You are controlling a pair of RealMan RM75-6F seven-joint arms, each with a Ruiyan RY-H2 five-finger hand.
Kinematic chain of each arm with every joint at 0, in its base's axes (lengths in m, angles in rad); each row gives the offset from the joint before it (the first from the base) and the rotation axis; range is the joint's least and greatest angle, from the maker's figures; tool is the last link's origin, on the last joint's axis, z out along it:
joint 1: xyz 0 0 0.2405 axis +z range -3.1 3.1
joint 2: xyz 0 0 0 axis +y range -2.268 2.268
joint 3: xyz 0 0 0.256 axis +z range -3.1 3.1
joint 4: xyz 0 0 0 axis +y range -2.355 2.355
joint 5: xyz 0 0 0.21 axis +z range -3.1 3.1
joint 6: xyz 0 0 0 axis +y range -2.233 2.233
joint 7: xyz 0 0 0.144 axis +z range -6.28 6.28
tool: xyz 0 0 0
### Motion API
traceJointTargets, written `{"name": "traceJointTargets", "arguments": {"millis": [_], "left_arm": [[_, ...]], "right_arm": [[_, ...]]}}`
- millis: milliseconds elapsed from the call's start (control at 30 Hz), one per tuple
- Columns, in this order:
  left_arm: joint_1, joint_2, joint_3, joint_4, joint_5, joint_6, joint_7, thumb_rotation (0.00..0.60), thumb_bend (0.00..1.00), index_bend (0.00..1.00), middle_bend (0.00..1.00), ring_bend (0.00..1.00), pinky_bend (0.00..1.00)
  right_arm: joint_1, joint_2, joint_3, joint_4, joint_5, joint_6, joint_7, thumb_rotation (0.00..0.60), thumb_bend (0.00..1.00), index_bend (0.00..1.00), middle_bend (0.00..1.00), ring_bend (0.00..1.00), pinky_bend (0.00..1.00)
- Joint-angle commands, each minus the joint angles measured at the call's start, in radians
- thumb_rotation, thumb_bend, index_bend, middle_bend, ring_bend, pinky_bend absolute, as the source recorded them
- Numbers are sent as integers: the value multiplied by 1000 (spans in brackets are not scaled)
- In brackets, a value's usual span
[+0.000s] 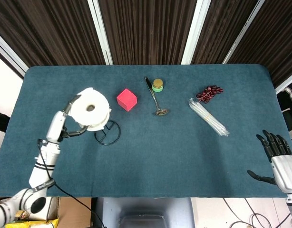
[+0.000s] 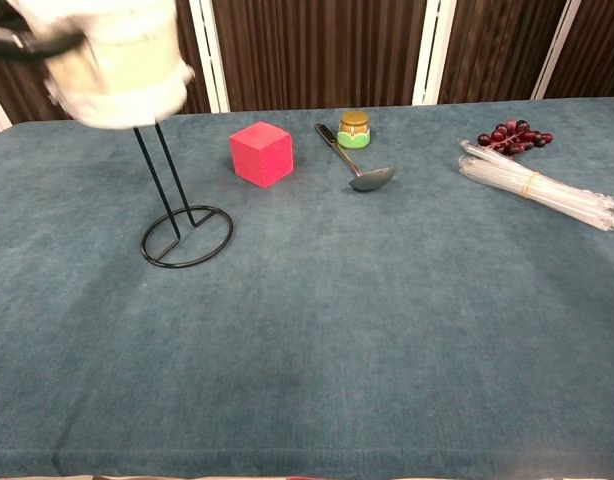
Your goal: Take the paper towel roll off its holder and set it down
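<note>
My left hand (image 1: 70, 118) grips the white paper towel roll (image 1: 91, 109) from its left side and holds it high above the table. In the chest view the roll (image 2: 115, 58) is blurred at the top left, with the black wire post of the holder (image 2: 185, 234) still running up into it. The holder's ring base (image 1: 107, 132) stands on the blue cloth. My right hand (image 1: 275, 154) hangs off the table's right front corner, fingers spread, holding nothing.
A pink cube (image 1: 126, 99) sits just right of the roll. A metal ladle (image 1: 156, 100), a small gold-lidded jar (image 1: 158, 85), grapes (image 1: 209, 93) and a bundle of clear straws (image 1: 209, 117) lie further right. The table (image 1: 155, 161) is covered in blue cloth.
</note>
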Motion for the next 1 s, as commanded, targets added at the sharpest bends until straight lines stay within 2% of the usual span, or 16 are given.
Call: {"name": "traceJointTargets", "arguments": {"millis": [33, 233, 267, 333, 467, 567, 700, 833, 1000], "left_arm": [[2, 92, -53, -82, -41, 0, 50, 600, 340, 431, 378, 281, 474], [22, 195, -90, -154, -74, 21, 85, 600, 339, 431, 380, 282, 483], [35, 214, -95, -193, -66, 44, 91, 600, 337, 431, 382, 285, 490], [63, 254, -99, -233, -76, 73, 115, 600, 338, 431, 391, 293, 503], [105, 318, -93, -246, -98, 97, 148, 600, 337, 431, 423, 328, 528], [152, 371, -60, -263, -102, 115, 211, 600, 336, 434, 437, 345, 567], [210, 393, 6, -269, -108, 145, 314, 600, 336, 442, 453, 364, 605], [259, 349, 80, -248, -114, 159, 345, 600, 338, 442, 454, 365, 605], [298, 223, 153, -186, -87, 185, 298, 600, 337, 442, 452, 365, 606]], "right_arm": [[1, -1, 0, 0, 1, -3, -2, 600, 95, 0, 9, 0, 66], [5, -3, -1, -1, 8, -16, -11, 600, 95, 0, 9, 0, 66], [5, -3, -1, -1, 9, -18, -13, 600, 95, 0, 9, 0, 66], [7, -4, -2, -2, 12, -23, -16, 600, 95, 0, 9, 0, 66], [10, -5, -2, -3, 18, -33, -22, 600, 95, 0, 9, 0, 66], [12, -7, -2, -4, 21, -39, -28, 600, 95, 0, 9, 0, 66], [15, -11, -3, -2, 23, -47, -36, 600, 95, 0, 9, 0, 66], [19, -15, -4, -1, 27, -55, -43, 600, 95, 0, 9, 0, 66], [26, -19, -2, 2, 38, -70, -49, 600, 95, 0, 9, 0, 66]]}}
